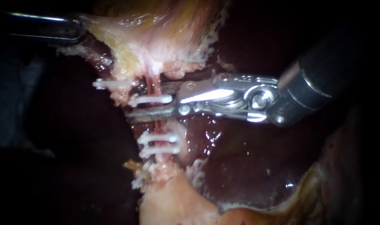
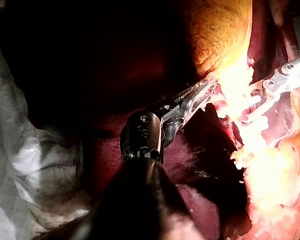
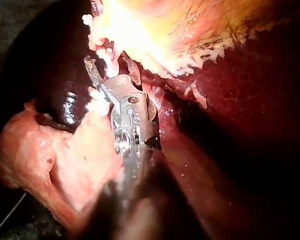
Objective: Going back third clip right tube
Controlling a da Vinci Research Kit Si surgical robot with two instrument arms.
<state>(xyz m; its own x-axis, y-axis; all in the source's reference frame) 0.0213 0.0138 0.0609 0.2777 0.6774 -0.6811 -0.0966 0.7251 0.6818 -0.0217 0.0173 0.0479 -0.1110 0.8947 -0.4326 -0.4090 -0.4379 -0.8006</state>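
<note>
Dark shaft, left instrument: enters from the upper left of the endoscope view. Its jaws are closed on the edge of the gallbladder, and the left wrist view shows both jaws meeting on that pale yellow edge. Gallbladder: yellow-pink, ragged along its lower border, drawn toward the left instrument. Uppermost clip: white, lying crosswise just below the gallbladder's left fringe, left of the tube. Tube: thin, pink, running down from the gallbladder toward pale tissue at the bottom of the view. Middle clip: white, set across the tube, lying in the gap between the right instrument's jaws and touching neither. Lower clips: two, white, close together across the same tube, below the right instrument's lower jaw. Right instrument: metal jaws on a dark shaft, entering from the right. The jaws stand apart, one above and one below the middle clip, straddling the tube, and the right wrist view shows the same spread. Liver: dark red-brown, glossy, behind and below the right instrument.
</note>
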